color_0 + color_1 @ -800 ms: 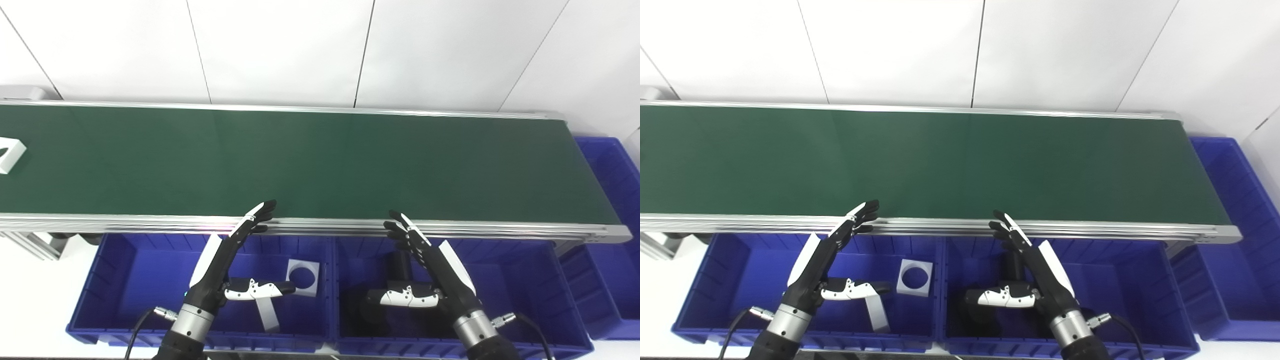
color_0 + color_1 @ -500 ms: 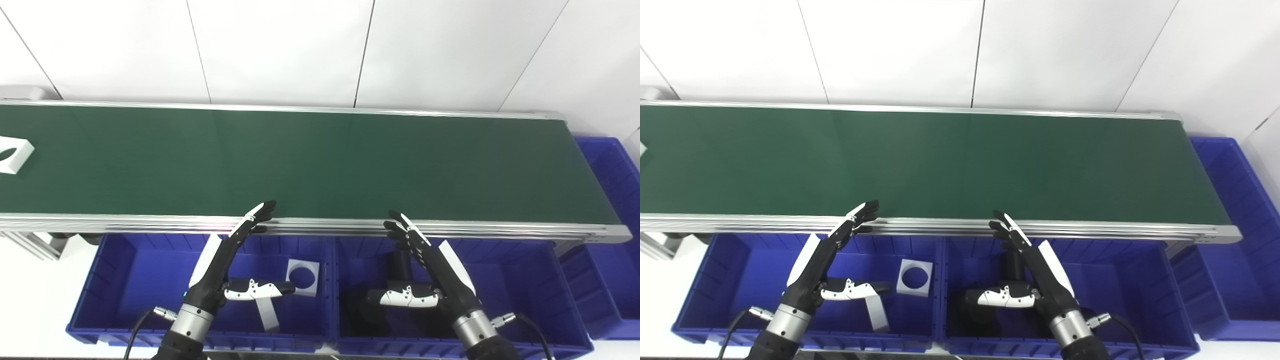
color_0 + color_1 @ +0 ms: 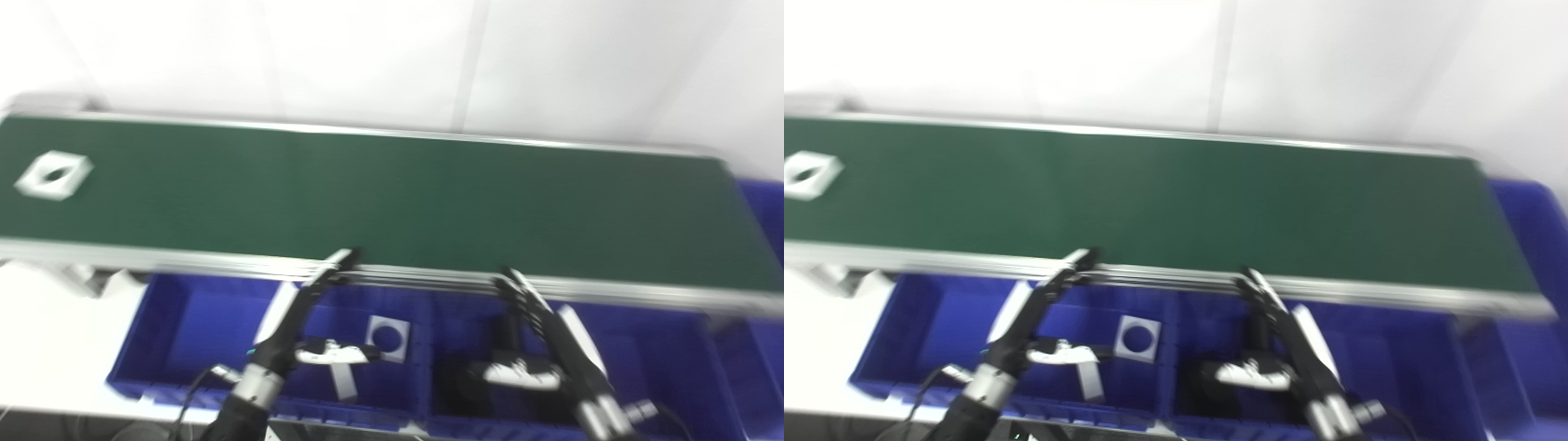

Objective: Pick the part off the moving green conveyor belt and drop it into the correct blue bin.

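A white square part with a round hole [image 3: 54, 175] lies flat on the green conveyor belt [image 3: 392, 196], well apart from both hands and far out past the left hand's fingertips toward the belt's left end. The left hand [image 3: 288, 334] and the right hand [image 3: 551, 343] both hover over the blue bins, fingers spread and holding nothing, fingertips [image 3: 343, 260] raised near the belt's near rail [image 3: 184, 260].

Under the left hand, the left blue bin [image 3: 177, 318] holds 1 similar square part with a hole [image 3: 388, 337] just beyond the thumb, and a grey flat strip [image 3: 342, 381] below it. The right blue bin [image 3: 667, 355] holds something dark beneath the right hand; what it is cannot be told. Both pictures are smeared.

Risks, as I judge them:
- The part rides a moving belt, so a late reach would close behind it.
- The blur could spoil any estimate of where the part sits.
- Fingertips so near the rail could catch it when they lift toward the belt.
- A flat part gives little edge; it may slide away instead of lifting.
- A drop in the wrong bin.
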Controlling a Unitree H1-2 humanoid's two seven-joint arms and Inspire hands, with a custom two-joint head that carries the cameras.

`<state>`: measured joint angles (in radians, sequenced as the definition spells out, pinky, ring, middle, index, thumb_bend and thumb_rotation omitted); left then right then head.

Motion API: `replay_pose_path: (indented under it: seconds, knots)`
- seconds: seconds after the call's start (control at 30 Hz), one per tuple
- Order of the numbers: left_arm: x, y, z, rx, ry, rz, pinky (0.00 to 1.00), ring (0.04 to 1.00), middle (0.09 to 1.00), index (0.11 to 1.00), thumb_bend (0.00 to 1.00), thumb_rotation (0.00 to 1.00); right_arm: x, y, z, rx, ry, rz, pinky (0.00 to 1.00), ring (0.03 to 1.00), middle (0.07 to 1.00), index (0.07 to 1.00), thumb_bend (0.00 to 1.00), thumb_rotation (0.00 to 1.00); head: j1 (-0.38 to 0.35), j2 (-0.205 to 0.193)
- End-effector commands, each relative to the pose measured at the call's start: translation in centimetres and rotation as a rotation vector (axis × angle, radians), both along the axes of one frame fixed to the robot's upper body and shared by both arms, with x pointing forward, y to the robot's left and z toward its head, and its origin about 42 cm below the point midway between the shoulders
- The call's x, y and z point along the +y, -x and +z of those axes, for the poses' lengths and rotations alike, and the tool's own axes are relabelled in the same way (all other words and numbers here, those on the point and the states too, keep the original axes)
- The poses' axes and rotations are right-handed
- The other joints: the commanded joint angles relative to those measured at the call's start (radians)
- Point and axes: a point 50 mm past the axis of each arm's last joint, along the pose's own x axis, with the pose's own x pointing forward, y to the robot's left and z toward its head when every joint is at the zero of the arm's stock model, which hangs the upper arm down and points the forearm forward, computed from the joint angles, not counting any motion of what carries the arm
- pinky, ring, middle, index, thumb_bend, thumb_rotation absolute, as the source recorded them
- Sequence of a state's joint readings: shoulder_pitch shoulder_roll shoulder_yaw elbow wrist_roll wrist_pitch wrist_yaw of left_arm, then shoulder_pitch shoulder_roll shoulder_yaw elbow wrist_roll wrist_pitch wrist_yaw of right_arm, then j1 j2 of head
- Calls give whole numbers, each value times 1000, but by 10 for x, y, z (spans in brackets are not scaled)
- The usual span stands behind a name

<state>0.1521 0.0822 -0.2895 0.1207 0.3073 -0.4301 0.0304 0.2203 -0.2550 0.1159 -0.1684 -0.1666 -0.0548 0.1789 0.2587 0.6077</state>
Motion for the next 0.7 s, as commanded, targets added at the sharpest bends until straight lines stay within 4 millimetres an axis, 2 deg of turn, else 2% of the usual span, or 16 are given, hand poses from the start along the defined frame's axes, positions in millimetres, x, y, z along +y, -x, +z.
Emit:
replay_pose_path:
  seconds: [0.0,0.03,0.13,0.33,0.43,0.67]
  knots:
    - [-13,-6,8,-73,22,-2,815,863,895,894,898,388,-6,-3,10,-101,-23,23,864,888,905,965,763,65,27,-20]
    - [-16,-6,7,-68,25,-4,836,871,898,895,896,387,-7,-4,9,-101,-22,24,865,890,907,970,763,26,34,-26]
    - [-21,-6,3,-57,29,-9,870,891,910,900,891,380,-10,-4,6,-96,-19,25,849,893,912,978,763,2,42,-42]
    - [-25,-7,-3,-51,24,-4,888,906,917,901,892,376,-13,-4,2,-82,-23,29,866,899,915,980,763,0,40,-69]
    - [-26,-7,-6,-49,22,1,891,910,919,902,890,371,-14,-4,-1,-79,-13,31,854,893,913,976,769,0,35,-103]
    - [-24,-5,-11,-44,11,3,863,902,922,906,890,381,-13,-2,-6,-68,-29,24,864,899,917,969,779,0,29,-126]
